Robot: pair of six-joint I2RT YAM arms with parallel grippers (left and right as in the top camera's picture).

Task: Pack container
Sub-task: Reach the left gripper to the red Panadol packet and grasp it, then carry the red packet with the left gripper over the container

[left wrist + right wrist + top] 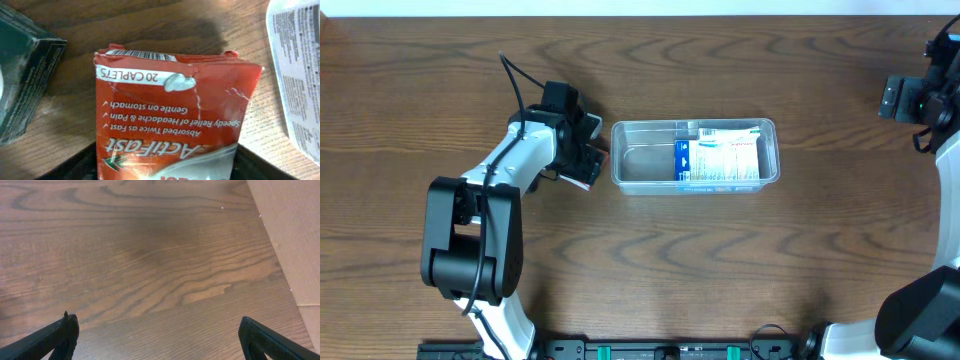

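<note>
A: Where is the container (642, 168)?
B: Mid-table, just right of the left gripper (584, 150), whose jaws are closing on a red caplet box (170, 110). The right gripper (157, 332) stands wide apart, far right.

Overhead faces straight down on the surface (640, 270); left wrist close above the caplet box (170, 120); right wrist raised at 2 o'clock.

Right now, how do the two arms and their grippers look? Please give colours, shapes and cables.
Both arms have white tubular links and bulky black joint housings. The left arm carries a thin black cable looping above its wrist, and the left gripper is black. The right arm has a blocky black wrist; the right gripper has two black, wedge-shaped fingers.
</note>
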